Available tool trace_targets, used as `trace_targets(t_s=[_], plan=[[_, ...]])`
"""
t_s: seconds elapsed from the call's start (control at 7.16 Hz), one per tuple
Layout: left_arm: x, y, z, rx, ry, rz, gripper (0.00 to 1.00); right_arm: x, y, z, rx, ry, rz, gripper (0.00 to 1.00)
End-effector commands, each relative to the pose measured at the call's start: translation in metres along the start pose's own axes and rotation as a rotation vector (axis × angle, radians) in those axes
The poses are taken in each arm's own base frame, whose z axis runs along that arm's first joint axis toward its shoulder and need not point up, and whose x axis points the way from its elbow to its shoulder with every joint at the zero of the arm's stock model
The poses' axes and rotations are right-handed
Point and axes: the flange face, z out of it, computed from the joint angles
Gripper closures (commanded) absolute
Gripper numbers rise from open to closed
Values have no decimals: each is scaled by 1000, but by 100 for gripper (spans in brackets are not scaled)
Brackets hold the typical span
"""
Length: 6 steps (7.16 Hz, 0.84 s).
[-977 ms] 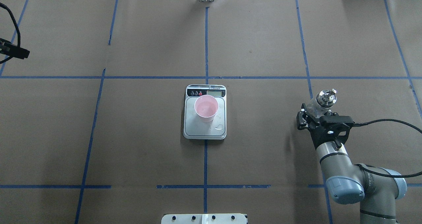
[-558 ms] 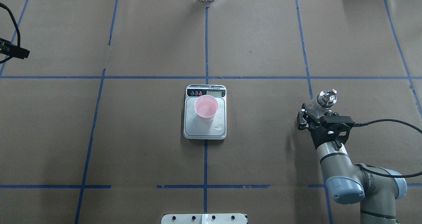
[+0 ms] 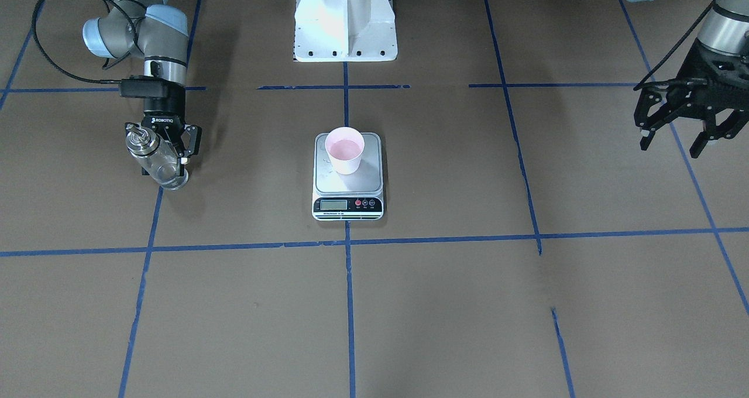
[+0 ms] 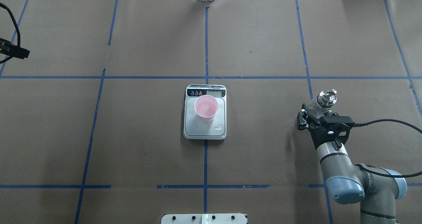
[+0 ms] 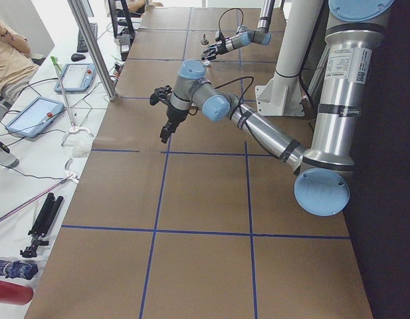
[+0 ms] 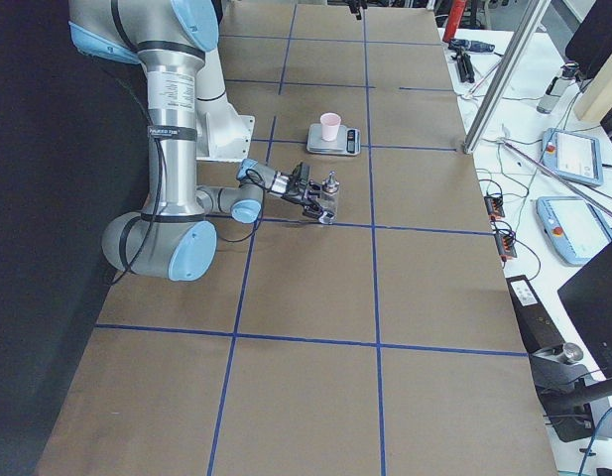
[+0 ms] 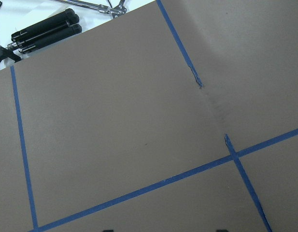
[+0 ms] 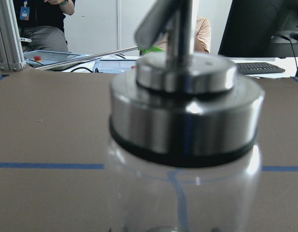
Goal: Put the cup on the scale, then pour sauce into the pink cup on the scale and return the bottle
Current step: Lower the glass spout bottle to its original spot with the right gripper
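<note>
At the centre of the overhead view, the cup point(image 4: 206, 108) stands upright on the scale point(image 4: 204, 130), on the upper half of the steel platform, its rim just below the black display strip. Clear droplets point(image 4: 218, 128) lie on the platform at the cup's lower right, apart from it. At the right of the same frame, well apart from the scale, the bottle point(image 4: 322, 100) is grasped around its glass body by the right gripper point(image 4: 310, 116), with cap and spout uppermost and the body leaning slightly; whether its base touches the table point(image 4: 148, 135) cannot be told. Right wrist view: the silver cap fills the frame, out of focus, with clear glass below it. At the upper right edge of the front-facing view, the left gripper point(image 3: 671, 146) hangs above the brown paper, fingers spread and holding nothing. Left wrist view: brown paper crossed by blue tape lines point(image 7: 139, 191), with a black tripod point(image 7: 45, 31) on the white surface at the upper left corner
</note>
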Motion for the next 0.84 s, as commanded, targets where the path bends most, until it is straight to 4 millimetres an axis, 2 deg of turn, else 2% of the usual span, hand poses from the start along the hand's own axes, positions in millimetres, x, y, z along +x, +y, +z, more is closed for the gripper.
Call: trace_targets(t_s=[0.0,0.56,0.7], plan=[[0,0,-1,0,0,0,23,6,3,2,2,7,-7,1],[1,0,-1,2,1,1,23,0,-2,-1,7,-13,19,0],[1,0,-2,3,1,1,23,5,-5,-3,11,-28,43,0]])
